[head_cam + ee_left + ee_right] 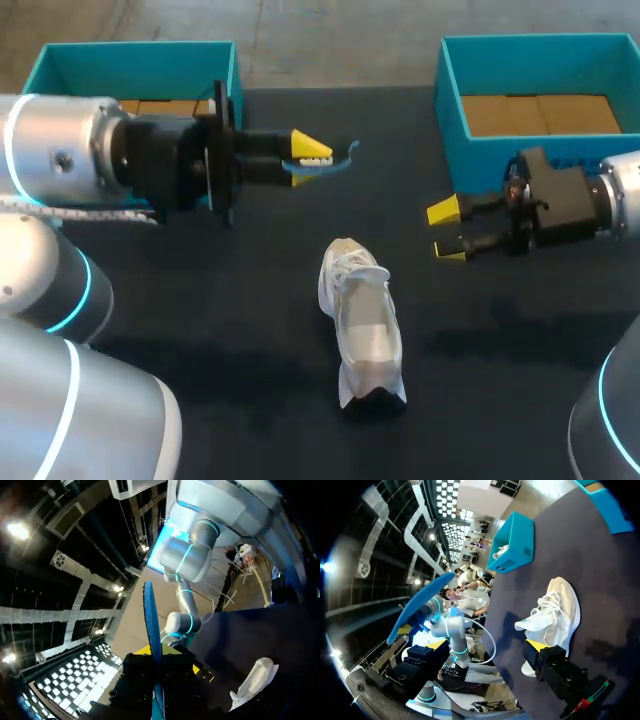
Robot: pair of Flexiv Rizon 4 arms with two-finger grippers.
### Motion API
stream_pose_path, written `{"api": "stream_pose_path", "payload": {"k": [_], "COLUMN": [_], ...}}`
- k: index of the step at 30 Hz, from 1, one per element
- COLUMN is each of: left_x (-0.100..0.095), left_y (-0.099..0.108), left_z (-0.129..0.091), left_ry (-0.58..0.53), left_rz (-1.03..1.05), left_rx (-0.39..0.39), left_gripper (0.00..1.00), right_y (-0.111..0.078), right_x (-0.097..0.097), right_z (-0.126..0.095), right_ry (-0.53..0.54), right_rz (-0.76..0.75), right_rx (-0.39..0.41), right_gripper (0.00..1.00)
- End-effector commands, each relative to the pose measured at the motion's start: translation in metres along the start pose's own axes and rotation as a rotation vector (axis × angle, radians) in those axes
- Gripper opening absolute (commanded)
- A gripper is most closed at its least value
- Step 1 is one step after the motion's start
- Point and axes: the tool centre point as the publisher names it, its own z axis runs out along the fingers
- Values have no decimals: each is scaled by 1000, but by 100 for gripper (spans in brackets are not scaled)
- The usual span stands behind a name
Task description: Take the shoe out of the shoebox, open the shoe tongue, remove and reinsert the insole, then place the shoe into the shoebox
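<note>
Head view shows our left gripper (318, 163) clamped on the blue insole (338, 164), likely floppy, our right gripper (436, 232) spread empty, and the white shoe (362, 325) at the table's (250, 300) centre, probably light, best held by its heel.

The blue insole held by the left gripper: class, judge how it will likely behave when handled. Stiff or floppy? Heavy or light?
Probably flexible: the insole is thin and curves past the left gripper. Likely light, since it stands out from one pinched end and keeps its shape.
</note>
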Motion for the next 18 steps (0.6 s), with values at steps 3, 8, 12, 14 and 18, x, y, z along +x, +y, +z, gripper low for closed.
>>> {"api": "stream_pose_path", "payload": {"k": [3,8,12,14,18], "left_x": [28,37,37,37,37], "left_y": [-7,-5,-5,-5,-5], "left_z": [-6,-9,-9,-9,-9], "left_ry": [-67,-42,-42,-42,-42], "left_rz": [337,408,408,408,408], "left_rx": [-13,-25,-25,-25,-25], "left_gripper": [0,0,0,0,0], "right_y": [-1,-1,-1,-1,-1], "right_x": [0,0,0,0,0], "right_z": [2,2,2,2,2], "right_ry": [-1,-1,-1,-1,-1], "right_rz": [0,0,0,0,0], "right_rx": [-3,-3,-3,-3,-3], "right_gripper": [100,100,100,100,100]}}
